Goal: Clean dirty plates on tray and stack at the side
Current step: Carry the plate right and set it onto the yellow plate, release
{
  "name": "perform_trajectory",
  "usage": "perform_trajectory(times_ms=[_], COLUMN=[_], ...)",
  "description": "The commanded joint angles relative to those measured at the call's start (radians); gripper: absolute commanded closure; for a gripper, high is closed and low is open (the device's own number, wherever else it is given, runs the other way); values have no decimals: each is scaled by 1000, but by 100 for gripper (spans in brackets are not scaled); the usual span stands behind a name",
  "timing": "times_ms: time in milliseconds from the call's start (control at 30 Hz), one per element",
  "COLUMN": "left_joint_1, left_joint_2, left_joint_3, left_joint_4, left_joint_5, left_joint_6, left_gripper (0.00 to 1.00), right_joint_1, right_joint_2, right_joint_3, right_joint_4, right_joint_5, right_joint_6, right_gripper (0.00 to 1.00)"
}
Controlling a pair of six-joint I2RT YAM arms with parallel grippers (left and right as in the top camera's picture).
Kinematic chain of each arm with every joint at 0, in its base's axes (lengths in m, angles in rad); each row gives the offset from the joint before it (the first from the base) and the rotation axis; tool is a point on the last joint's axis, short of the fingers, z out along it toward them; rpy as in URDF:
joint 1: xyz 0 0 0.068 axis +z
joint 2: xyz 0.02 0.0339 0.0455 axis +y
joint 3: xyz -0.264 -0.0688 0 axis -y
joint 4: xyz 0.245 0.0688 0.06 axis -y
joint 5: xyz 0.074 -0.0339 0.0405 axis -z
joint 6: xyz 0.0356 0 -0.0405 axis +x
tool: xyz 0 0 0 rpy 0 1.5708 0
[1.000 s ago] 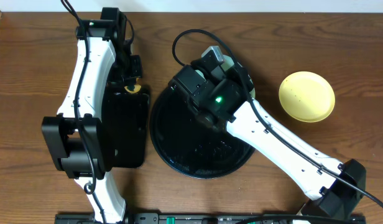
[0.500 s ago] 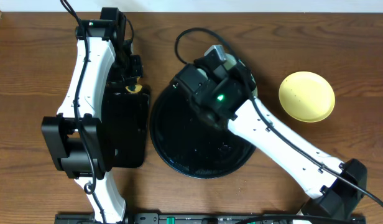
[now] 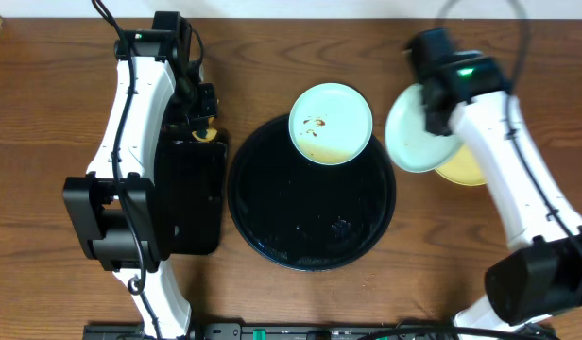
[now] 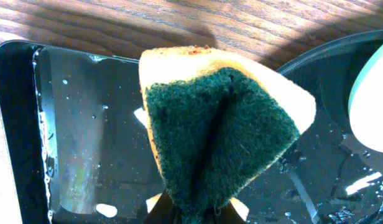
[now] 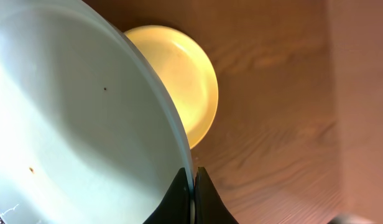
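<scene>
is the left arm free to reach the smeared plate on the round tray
Probably yes: the smeared plate lies uncovered, and the right hand is off to the side holding another plate.

Glossy black tray [image 3: 272, 212], smooth pale plates [image 3: 331, 123], rough green-faced sponge [image 4: 222, 143], grained wooden table [image 3: 45, 113].

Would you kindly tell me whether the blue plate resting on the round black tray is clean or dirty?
Dirty: the blue plate on the tray shows brown smears across its inside.
</scene>
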Motion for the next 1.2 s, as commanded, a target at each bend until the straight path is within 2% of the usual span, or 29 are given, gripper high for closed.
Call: perform_trajectory(times_ms=[0,167,467,767,1100,1133,1167], left_joint_1=[5,5,5,4,4,4,4], left_joint_2=[14,14,15,14,15,15,14], left_joint_3=[5,5,5,5,5,5,5], left_joint_4=[0,0,-8,-32,-46,-46,-47], left_joint_5=[-2,-1,-1,-1,-1,-1,-1], left_joint_6=[14,13,13,13,13,13,13], left_gripper=[93,93,93,93,92,92,92], right_joint_1=[-120,-254,-342,-388,-387,-385,-384], right_joint_2=[-6,21,88,195,253,253,253], right_joint_3=[-17,-114,-282,-288,-288,-287,-287], right_joint_4=[2,63,207,229,336,352,356], right_joint_5=[-130,-132,-174,-186,-270,-291,-301], right_joint_6=[52,51,82,155,139,133,132], right_gripper=[99,99,99,99,98,97,89])
